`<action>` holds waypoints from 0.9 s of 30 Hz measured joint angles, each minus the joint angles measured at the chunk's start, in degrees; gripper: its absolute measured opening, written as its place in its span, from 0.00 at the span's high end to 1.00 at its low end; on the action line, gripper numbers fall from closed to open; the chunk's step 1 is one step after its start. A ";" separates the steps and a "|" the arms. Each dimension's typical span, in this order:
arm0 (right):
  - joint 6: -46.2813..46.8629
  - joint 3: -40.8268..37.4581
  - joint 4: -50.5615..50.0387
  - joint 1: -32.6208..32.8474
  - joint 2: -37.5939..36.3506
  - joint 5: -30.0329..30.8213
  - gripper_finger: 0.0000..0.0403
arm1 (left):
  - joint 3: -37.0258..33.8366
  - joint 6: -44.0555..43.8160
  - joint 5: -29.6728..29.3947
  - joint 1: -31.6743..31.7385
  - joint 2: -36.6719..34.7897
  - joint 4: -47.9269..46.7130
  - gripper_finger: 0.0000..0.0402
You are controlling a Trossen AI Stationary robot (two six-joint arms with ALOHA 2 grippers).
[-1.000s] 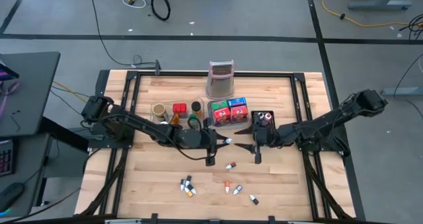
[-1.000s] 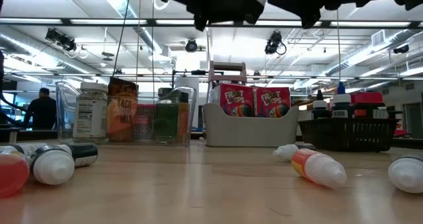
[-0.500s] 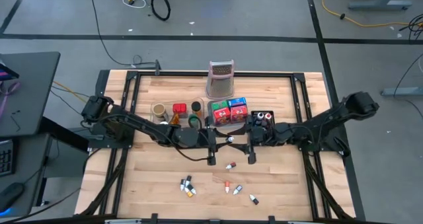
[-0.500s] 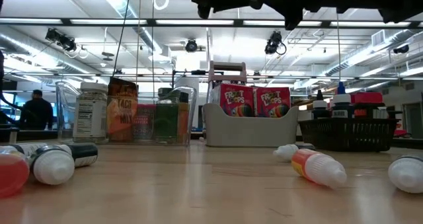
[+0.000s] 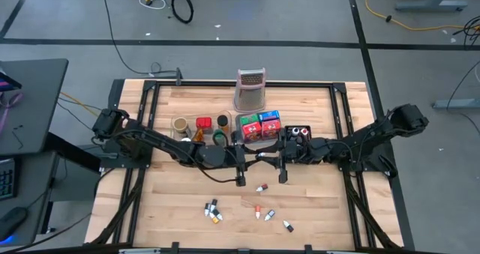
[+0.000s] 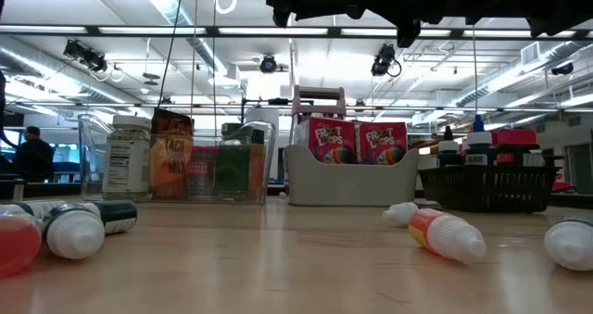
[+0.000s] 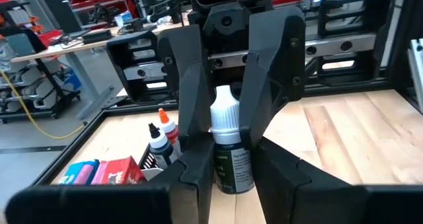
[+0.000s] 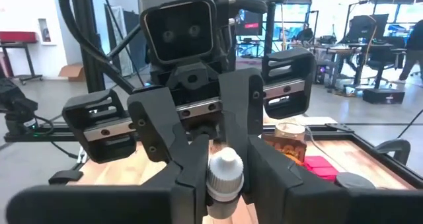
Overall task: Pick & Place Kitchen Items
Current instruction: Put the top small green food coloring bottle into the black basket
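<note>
While both arms meet above the middle of the surface, you can see the left hand clamped on a small dropper bottle — dark body, white cap. Your right hand faces it, its fingers narrowed around the same bottle's white cap. More little bottles lie loose nearer the front edge.

A dark-green bottle with a white cap sits between black fingers. The counter is pale wood grain. Red and green boxes fill a grey tray at centre frame.
</note>
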 joint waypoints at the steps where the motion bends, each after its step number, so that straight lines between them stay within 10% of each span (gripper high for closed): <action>1: 0.00 0.00 0.00 -0.02 0.00 0.00 0.78 | 0.00 0.00 -0.31 -0.01 0.00 0.03 0.76; 14: -1.59 0.15 -3.40 0.04 -1.05 1.84 0.79 | -0.02 1.07 -2.13 -0.02 0.04 -1.22 0.62; 27: 6.35 -0.04 -43.42 0.13 -22.30 6.24 0.80 | 0.04 3.19 -10.84 0.03 0.00 -5.17 0.48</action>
